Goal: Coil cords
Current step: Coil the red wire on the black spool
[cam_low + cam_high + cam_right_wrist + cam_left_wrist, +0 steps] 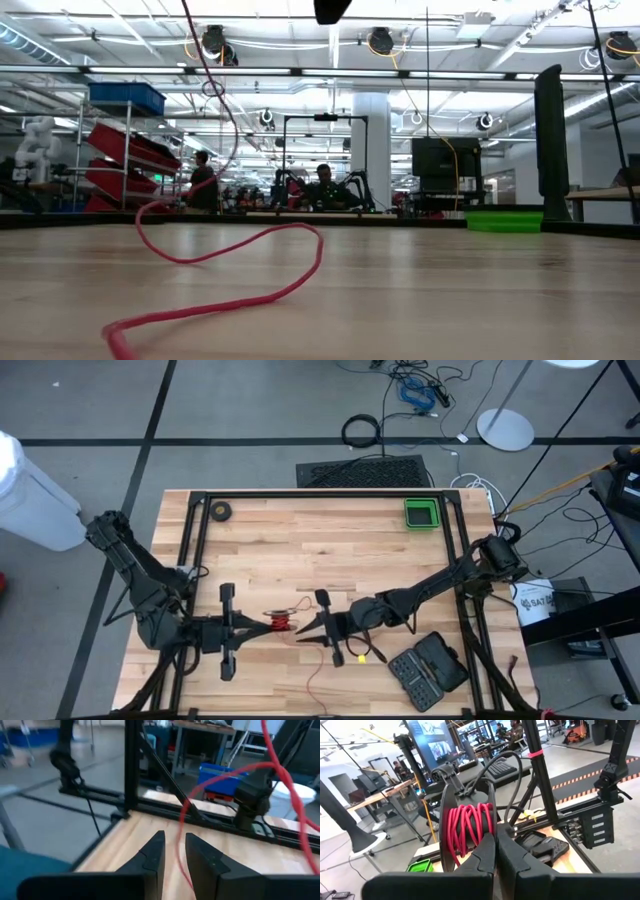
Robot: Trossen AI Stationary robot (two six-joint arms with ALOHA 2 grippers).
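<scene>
Left gripper (pixel 262 624): fingers pressed together on the rim of the spool (pixel 467 830), holding it up near the table's middle.
Cords (pixel 281 622): red wire wound on that spool, just left of table centre; a loose red tail (pixel 230 255) snakes across the wood toward the near edge.
Right gripper (pixel 305 628): at 3 o'clock of the spool, jaws narrowly parted with the red strand (pixel 182 840) running between them; whether they pinch it, I cannot tell.
Doing it well: likely keep the strand lightly taut and feed each turn flat beside the last, so none slips off the spool.
Edges: black frame rails (pixel 190 550) flank both sides; a dark case (pixel 428 668) lies at 4 o'clock of the right gripper.
Open room: bare wood toward 12 o'clock, up to the green tray (pixel 421 513) and tape roll (pixel 220 512).
</scene>
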